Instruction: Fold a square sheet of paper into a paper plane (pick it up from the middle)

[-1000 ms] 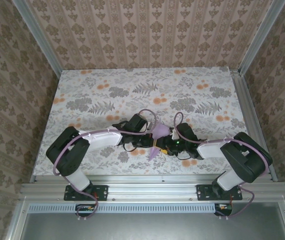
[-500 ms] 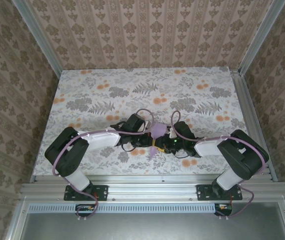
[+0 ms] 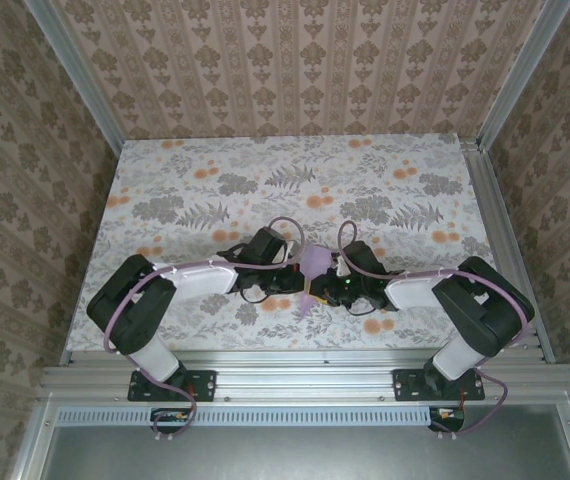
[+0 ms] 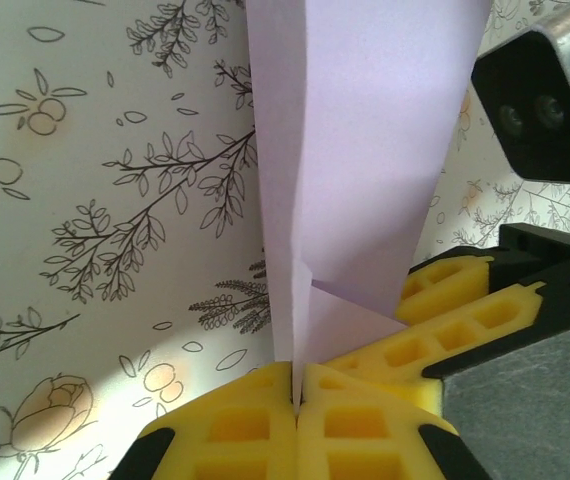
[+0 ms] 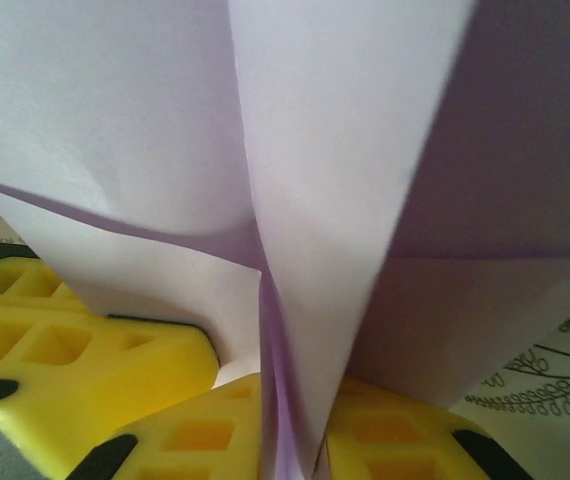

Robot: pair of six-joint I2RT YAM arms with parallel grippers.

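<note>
Lilac paper plane [image 3: 314, 268] clamped along its fold by left gripper [image 4: 295, 385], right gripper [image 5: 295, 445] still closing on it; any opposing pull could tear or crumple it.

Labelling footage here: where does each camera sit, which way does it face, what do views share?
Top external: above, behind the bases, looking down at the table; both arms, left gripper and right gripper meeting at the paper plane.
Left wrist: on left arm, looking along its shut yellow fingers at paper plane and table.
Right wrist: on right arm, close on paper plane between its fingers.
Shared: all show the paper plane.
</note>
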